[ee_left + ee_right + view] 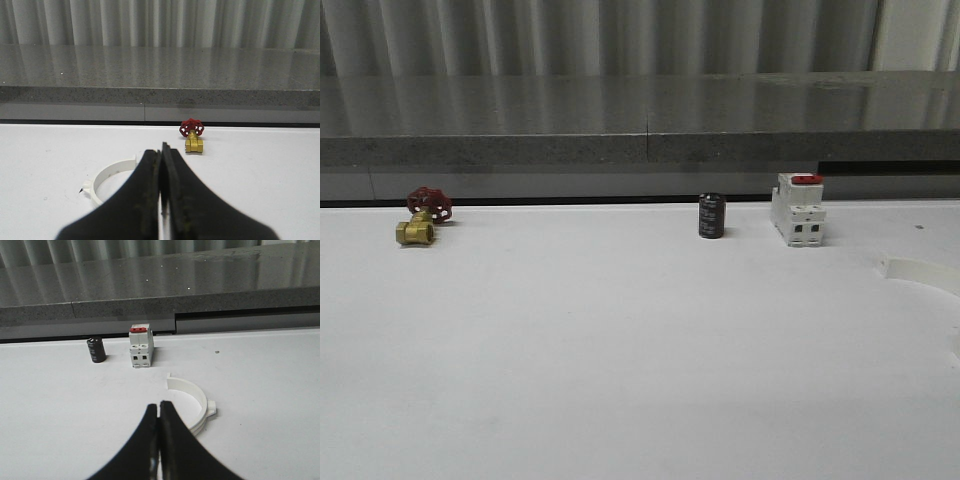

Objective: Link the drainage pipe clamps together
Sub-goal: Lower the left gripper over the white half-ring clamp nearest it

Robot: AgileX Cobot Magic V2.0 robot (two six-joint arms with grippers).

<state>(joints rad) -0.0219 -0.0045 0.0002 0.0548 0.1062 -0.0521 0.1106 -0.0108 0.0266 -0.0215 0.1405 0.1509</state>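
Note:
One white half-ring drainage pipe clamp (pixel 107 177) lies flat on the white table, just beyond and beside my left gripper (pixel 161 150), which is shut with nothing in it. Its arc runs behind the black fingers. The other clamp half (pixel 192 400) lies close beyond my right gripper (pixel 159 406), also shut and empty; part of it is hidden behind the fingers. In the front view a piece of this clamp (pixel 920 272) shows at the right edge of the table.
A brass valve with a red handwheel (pixel 422 215) sits at the far left. A black cylinder (pixel 711 216) and a white box-shaped switch with a red top (pixel 798 209) stand at the far right. A grey stone ledge (pixel 640 120) runs behind the table.

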